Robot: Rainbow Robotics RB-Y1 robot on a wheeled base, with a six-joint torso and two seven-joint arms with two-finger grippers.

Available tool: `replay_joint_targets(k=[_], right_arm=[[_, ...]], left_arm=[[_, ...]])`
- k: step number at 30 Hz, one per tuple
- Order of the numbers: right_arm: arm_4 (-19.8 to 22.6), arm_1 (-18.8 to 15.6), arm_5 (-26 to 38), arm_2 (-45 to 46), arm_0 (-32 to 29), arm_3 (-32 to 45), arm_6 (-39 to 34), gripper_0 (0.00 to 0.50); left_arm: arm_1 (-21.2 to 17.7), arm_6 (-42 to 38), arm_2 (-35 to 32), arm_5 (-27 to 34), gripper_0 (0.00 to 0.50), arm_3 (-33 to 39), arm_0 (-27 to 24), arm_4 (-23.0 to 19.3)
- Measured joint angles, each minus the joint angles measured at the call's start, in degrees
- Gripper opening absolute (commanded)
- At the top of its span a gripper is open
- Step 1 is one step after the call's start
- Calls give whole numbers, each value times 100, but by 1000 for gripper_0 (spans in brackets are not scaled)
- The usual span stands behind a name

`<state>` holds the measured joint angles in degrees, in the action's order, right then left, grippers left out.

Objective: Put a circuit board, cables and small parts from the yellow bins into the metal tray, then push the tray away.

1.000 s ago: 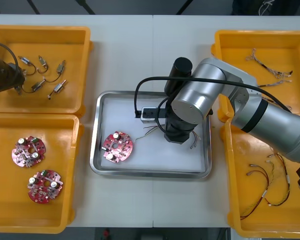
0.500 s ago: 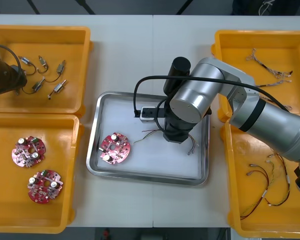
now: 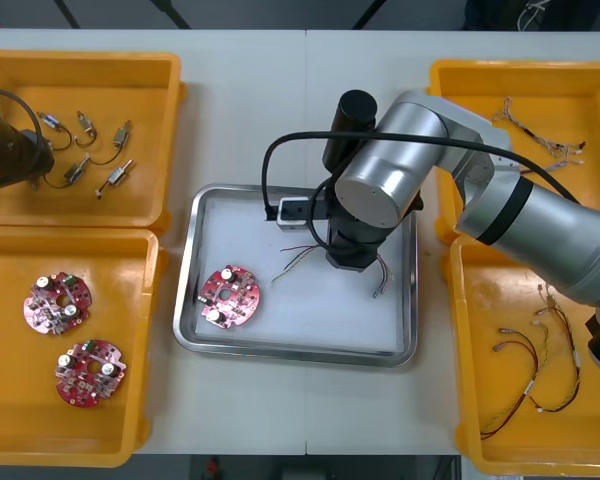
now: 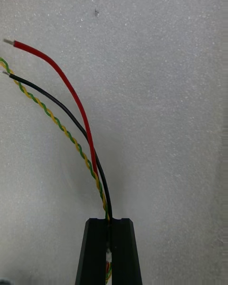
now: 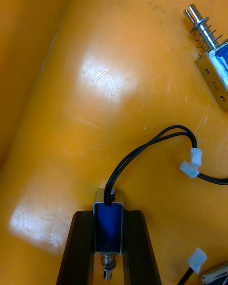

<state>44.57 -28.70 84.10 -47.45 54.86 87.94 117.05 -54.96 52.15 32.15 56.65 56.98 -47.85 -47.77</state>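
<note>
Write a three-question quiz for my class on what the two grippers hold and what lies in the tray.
1. True or false: the right gripper is shut on cables over the metal tray.
2. How many circuit boards lie in the tray? A none; B one; C three.
3. Fill in: inside a yellow bin, the left gripper is shut on a ____.
Key: 1 true; 2 B; 3 small metal part.
</note>
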Motion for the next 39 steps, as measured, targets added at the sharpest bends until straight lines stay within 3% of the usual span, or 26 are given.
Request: replay_joint_targets(k=[6, 18, 31, 39], right_arm=[[117, 8, 351, 301, 26, 76, 127, 0], [896, 9, 1467, 856, 26, 661, 127, 0], [1027, 9, 1707, 858, -320, 1302, 125, 0], [911, 9, 1704, 849, -671, 1371, 124, 0]], left_arm=[[-5, 0, -12, 107, 0, 86, 0, 8], [-200, 0, -481, 1687, 0, 1079, 1, 23], [-446, 1, -1032, 3222, 0, 1813, -76, 17], [-447, 0, -1293, 3637, 0, 2267, -123, -507]])
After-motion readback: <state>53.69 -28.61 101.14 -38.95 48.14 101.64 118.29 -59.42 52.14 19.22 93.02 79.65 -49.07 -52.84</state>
